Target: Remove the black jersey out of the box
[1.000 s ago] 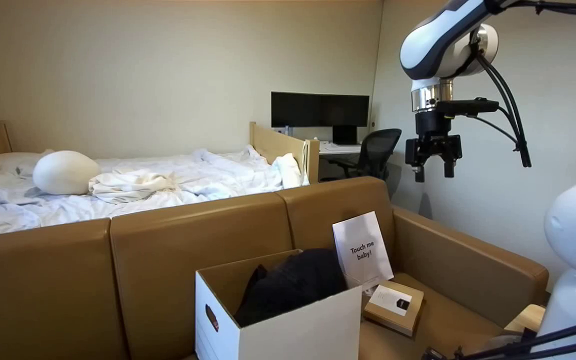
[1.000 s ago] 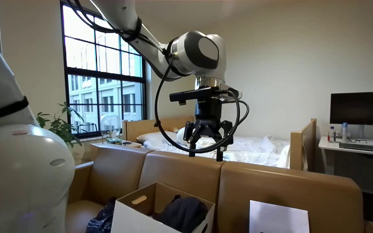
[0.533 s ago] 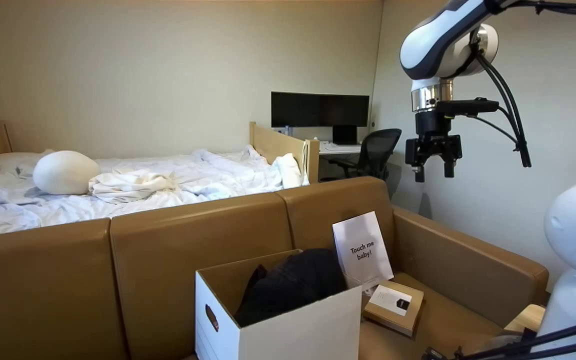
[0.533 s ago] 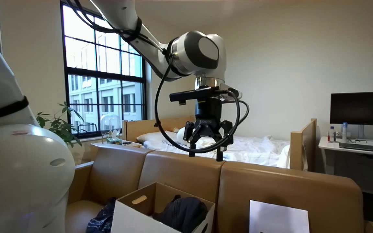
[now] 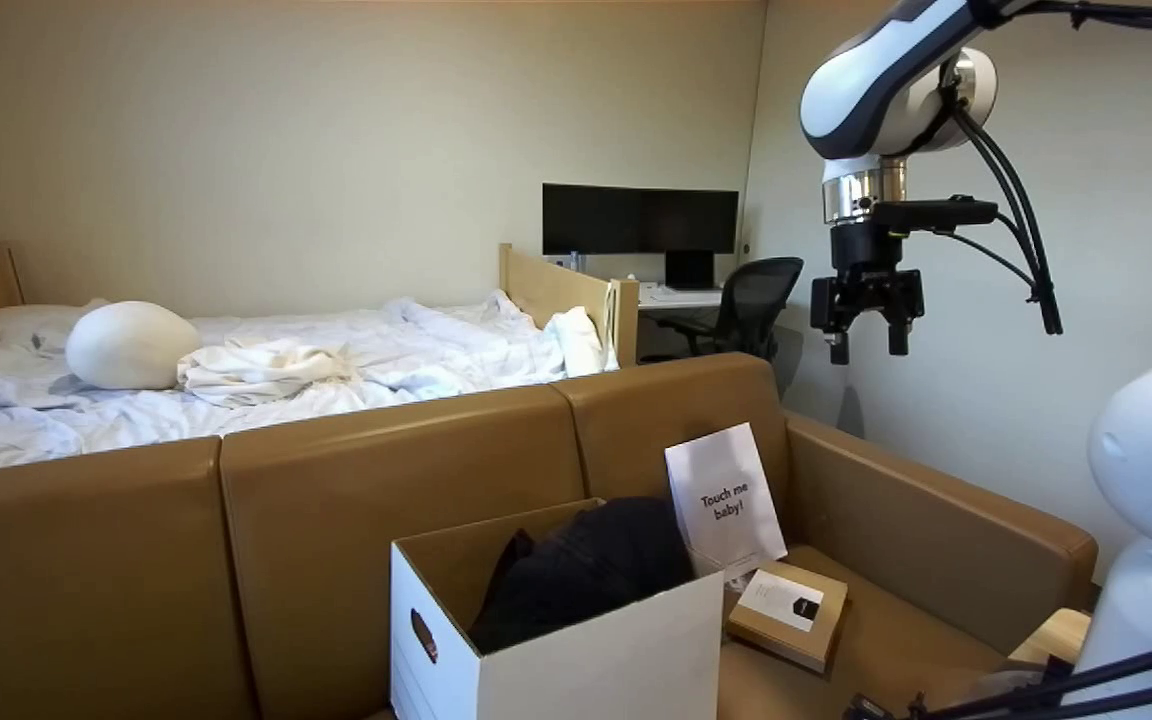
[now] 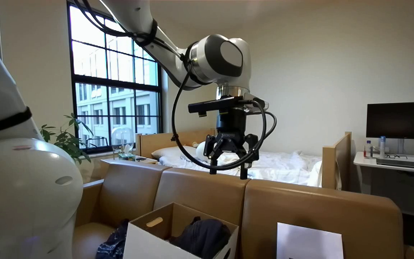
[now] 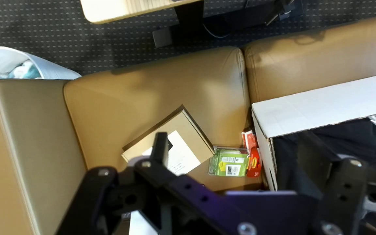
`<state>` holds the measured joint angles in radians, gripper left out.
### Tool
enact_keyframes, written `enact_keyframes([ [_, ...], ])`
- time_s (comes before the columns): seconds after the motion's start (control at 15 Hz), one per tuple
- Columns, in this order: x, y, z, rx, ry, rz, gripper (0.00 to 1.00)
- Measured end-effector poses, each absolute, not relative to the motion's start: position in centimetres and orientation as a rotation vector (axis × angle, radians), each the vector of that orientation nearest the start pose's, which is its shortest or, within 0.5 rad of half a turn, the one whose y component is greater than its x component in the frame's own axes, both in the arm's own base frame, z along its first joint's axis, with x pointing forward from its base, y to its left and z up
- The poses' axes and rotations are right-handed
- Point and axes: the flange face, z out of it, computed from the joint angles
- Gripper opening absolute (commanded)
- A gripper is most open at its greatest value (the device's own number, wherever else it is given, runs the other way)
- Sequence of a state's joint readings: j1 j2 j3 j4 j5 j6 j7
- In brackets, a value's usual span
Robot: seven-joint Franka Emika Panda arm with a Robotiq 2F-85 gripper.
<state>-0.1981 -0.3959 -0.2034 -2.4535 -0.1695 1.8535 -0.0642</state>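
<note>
"Where is the black cloth jersey [image 5: 586, 570]?"

"Bunched up inside the white cardboard box [image 5: 601, 665] with brown inner walls. It sits on the smooth brown sofa [image 5: 406, 460], well apart from the white flat-topped desk [image 6: 367, 162]; in an exterior view the box shows below and to the left of the desk's front left corner."

"And the black two-fingered gripper [image 6: 228, 172]?"

"It hangs in the air, fingers pointing down and well apart; both exterior views and the wrist view agree on that. In an exterior view it is left of the desk's left edge, with a wide stretch between, and well apart from the jersey, which is lower down."

"What is on the desk?"

"Near the left edge a small clear bottle [image 6: 368, 149], and just beside it a slim pale canister [image 6: 382, 147] with a blue top. A thin dark slab [image 6: 400, 164] lies along the front edge. A wide black monitor [image 6: 403, 121] stands toward the rear edge."

"And the sofa?"

"Well below the desk's front edge in an exterior view, a flat tan cardboard carton [image 5: 786, 615] lies there. Near it a white card [image 5: 726, 500] printed 'Touch me baby!' tilts against the backrest."
</note>
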Motion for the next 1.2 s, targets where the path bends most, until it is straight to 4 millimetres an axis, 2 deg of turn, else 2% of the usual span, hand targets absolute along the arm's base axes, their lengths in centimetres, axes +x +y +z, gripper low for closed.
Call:
enact_keyframes([
  [0.2,36.5,-16.5,42.5,-3.138,0.374,0.34,1.0],
  [0.33,37.8,-15.3,42.8,-3.165,0.328,0.296,1.0],
  [0.67,44.0,-11.1,42.7,-3.238,0.161,0.191,1.0],
  [0.8,46.5,-9.2,41.7,-3.252,0.079,0.208,1.0],
  [1.0,49.3,-6.3,38.5,-3.252,-0.045,0.339,1.0],
  [1.2,50.6,-6.1,37.2,-3.247,-0.065,0.388,1.0],
])
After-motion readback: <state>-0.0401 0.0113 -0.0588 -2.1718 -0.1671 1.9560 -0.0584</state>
